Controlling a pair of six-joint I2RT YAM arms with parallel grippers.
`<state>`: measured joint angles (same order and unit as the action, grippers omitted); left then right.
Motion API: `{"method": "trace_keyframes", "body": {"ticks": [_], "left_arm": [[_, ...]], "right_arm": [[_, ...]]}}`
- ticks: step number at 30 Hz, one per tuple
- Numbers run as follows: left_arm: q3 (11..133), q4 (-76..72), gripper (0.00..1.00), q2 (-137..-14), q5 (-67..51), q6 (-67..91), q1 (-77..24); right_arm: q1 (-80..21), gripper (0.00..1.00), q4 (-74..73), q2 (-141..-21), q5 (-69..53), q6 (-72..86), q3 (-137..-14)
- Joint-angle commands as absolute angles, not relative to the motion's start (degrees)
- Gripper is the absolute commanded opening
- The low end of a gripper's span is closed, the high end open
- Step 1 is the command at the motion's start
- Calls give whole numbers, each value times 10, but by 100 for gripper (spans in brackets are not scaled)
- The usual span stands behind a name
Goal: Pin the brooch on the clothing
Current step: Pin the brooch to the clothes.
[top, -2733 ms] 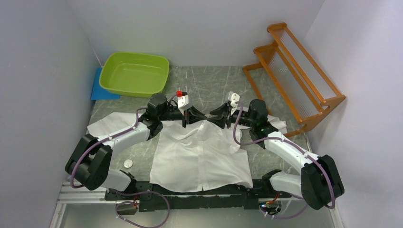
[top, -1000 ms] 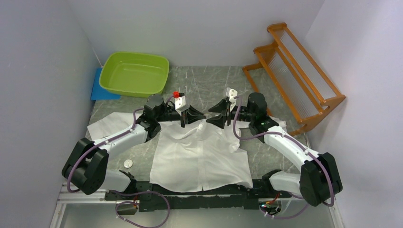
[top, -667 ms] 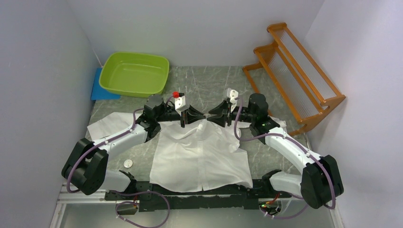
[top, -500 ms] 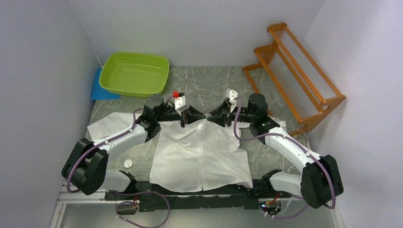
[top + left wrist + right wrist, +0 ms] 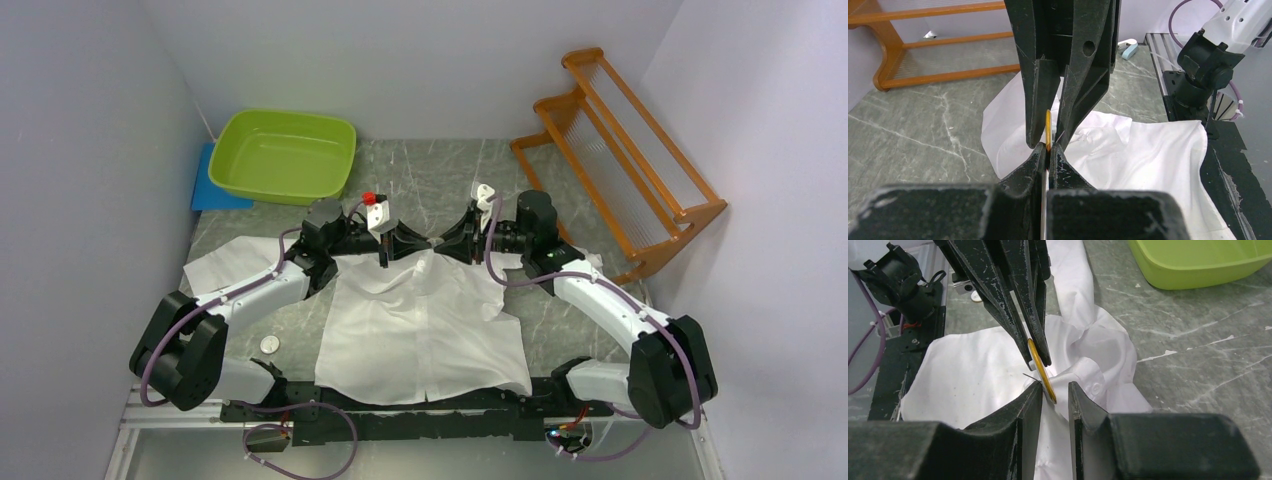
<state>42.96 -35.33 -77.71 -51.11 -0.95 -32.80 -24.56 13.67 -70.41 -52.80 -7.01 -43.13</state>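
The white shirt (image 5: 420, 320) lies flat on the table, collar (image 5: 1088, 377) towards the far side. Above the collar my left gripper (image 5: 1048, 147) is shut on the brooch (image 5: 1048, 131), a thin gold-rimmed disc seen edge-on. My right gripper (image 5: 1054, 387) meets it tip to tip. Its jaws stand apart around the brooch's (image 5: 1040, 371) lower edge, which rests against one finger with a gap to the other. The brooch's thin pin (image 5: 1030, 376) sticks out sideways. In the top view both grippers (image 5: 435, 243) meet nose to nose, hiding the brooch.
A green basin (image 5: 283, 155) sits on a blue mat (image 5: 205, 185) at the back left. An orange wooden rack (image 5: 625, 150) stands at the back right. A small pale round disc (image 5: 269, 343) lies on the table left of the shirt.
My right gripper's jaws have narrowed around the brooch. The left arm and the shirt have stayed put.
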Motion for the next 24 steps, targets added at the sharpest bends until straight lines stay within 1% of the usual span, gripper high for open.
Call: {"method": "trace_keyframes", "body": {"ticks": [1,9,13,21,24], "left_arm": [[434,-370,3,-758,-530,-13,-331],[437,-362,3,-758,-530,-17,-331],[438,-359,3,-758,-530,-20,-331],[444,-341,3,-758,-531,-31,-331],[446,-333,2,-756,-530,-38,-331]], "right_arm": [[-249,29,140,-715,-508,-67,-468],[-257,27,103,-726,-481,-72,-493],[-261,22,72,-736,-461,-70,-515],[-281,19,-14,-764,-393,-79,-565],[-290,15,-48,-777,-364,-80,-588]]}}
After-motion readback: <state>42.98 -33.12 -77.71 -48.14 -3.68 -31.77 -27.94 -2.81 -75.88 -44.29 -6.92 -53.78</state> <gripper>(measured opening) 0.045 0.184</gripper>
